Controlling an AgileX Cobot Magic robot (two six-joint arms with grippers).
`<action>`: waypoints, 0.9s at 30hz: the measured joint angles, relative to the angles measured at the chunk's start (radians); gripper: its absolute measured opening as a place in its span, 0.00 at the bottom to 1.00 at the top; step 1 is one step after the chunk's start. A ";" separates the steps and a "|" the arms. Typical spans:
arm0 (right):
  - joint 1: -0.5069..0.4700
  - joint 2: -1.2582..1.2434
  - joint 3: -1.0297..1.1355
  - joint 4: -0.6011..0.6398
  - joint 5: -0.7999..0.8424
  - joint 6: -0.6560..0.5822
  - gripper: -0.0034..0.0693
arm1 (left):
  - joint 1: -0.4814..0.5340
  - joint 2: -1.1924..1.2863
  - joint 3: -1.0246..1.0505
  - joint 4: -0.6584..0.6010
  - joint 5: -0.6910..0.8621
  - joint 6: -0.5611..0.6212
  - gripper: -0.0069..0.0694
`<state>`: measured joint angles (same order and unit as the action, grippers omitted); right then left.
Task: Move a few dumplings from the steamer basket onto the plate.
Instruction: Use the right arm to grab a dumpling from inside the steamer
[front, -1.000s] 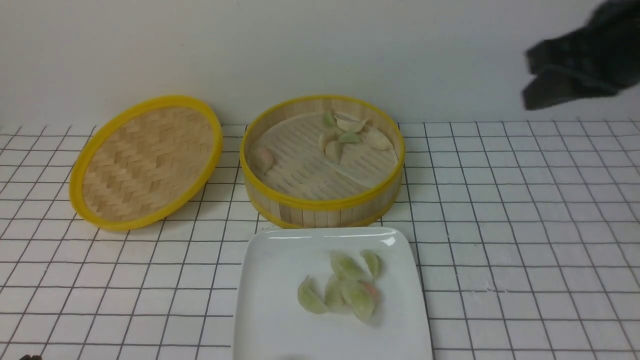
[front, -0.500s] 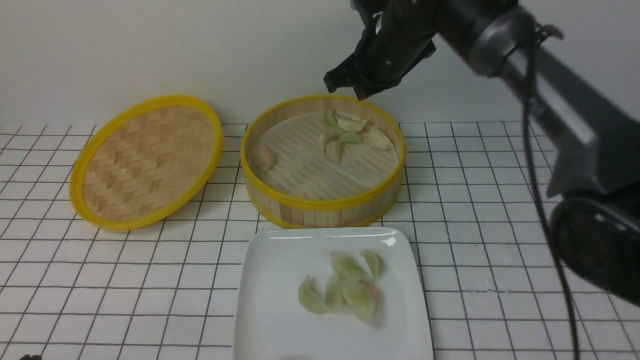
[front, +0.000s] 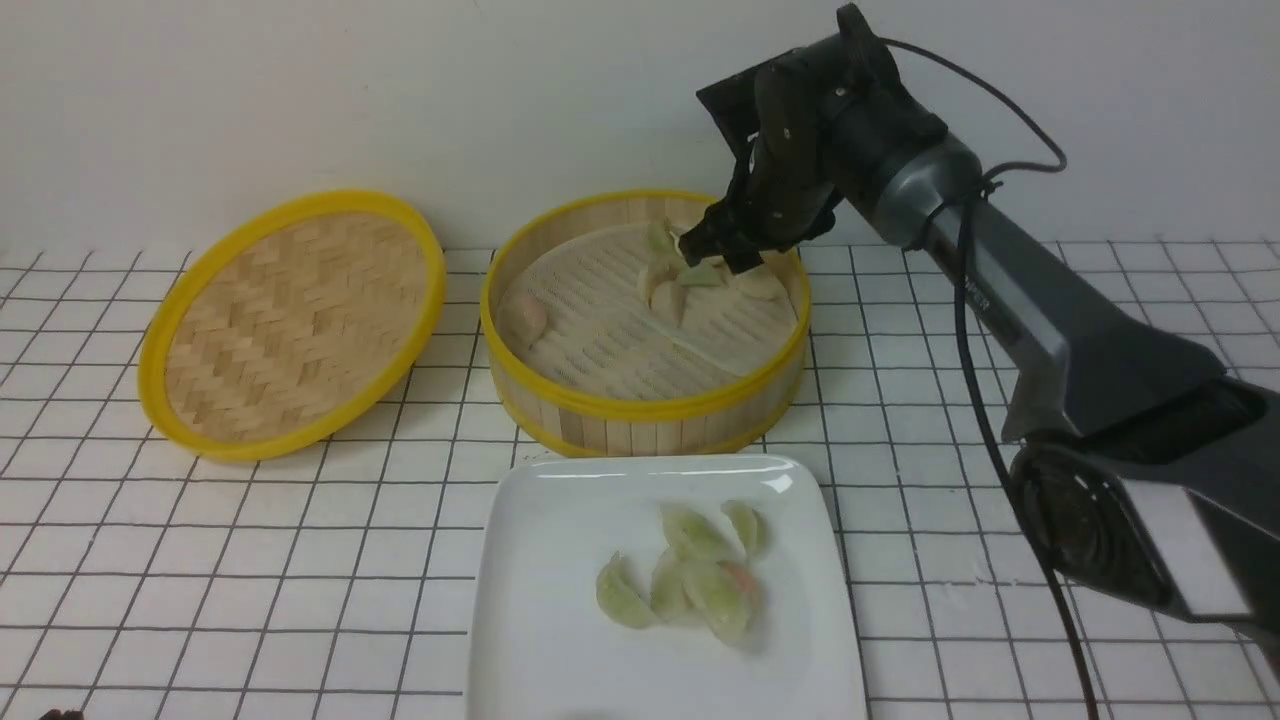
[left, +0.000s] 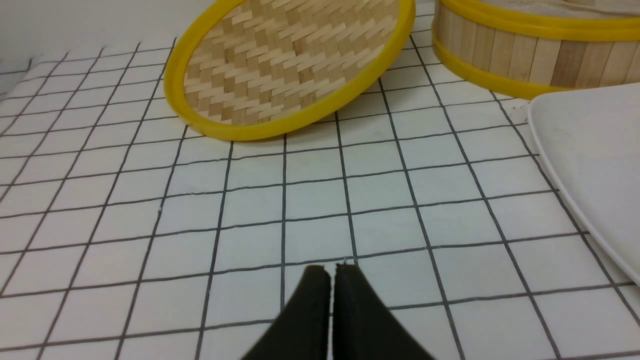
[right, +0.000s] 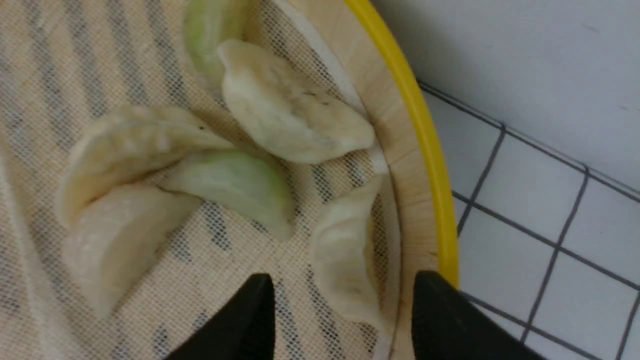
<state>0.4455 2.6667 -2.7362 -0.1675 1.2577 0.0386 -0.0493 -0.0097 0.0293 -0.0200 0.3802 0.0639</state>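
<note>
The steamer basket (front: 640, 408) stands at centre back with several dumplings (front: 668, 290) on its liner and a pinkish one (front: 524, 316) at its left wall. My right gripper (front: 716, 252) is open, low inside the basket's far right part. In the right wrist view a cream dumpling (right: 345, 252) lies between its open fingertips (right: 342, 295), beside the basket wall (right: 417, 200). The white plate (front: 560, 620) in front holds several green dumplings (front: 690, 575). My left gripper (left: 330, 270) is shut and empty, low over the tiles.
The flat woven lid (front: 292, 322) leans tilted to the left of the basket; it also shows in the left wrist view (left: 290, 65). The white wall stands close behind the basket. The plate's edge (left: 590, 165) shows in the left wrist view.
My right arm has swung in from the far right and come down into the basket's back right part. The dumplings and the left gripper have not moved.
</note>
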 joint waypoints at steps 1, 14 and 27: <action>-0.004 0.006 0.000 -0.003 -0.006 0.000 0.58 | 0.000 0.000 0.000 0.000 0.000 0.000 0.08; -0.007 0.013 -0.008 0.011 -0.017 -0.002 0.61 | 0.000 0.000 0.000 0.000 0.000 0.000 0.08; 0.058 0.017 -0.008 -0.094 -0.004 -0.007 0.61 | 0.000 0.000 0.000 0.000 0.000 0.000 0.08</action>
<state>0.5037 2.6837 -2.7438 -0.2612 1.2533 0.0311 -0.0493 -0.0097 0.0293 -0.0200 0.3802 0.0639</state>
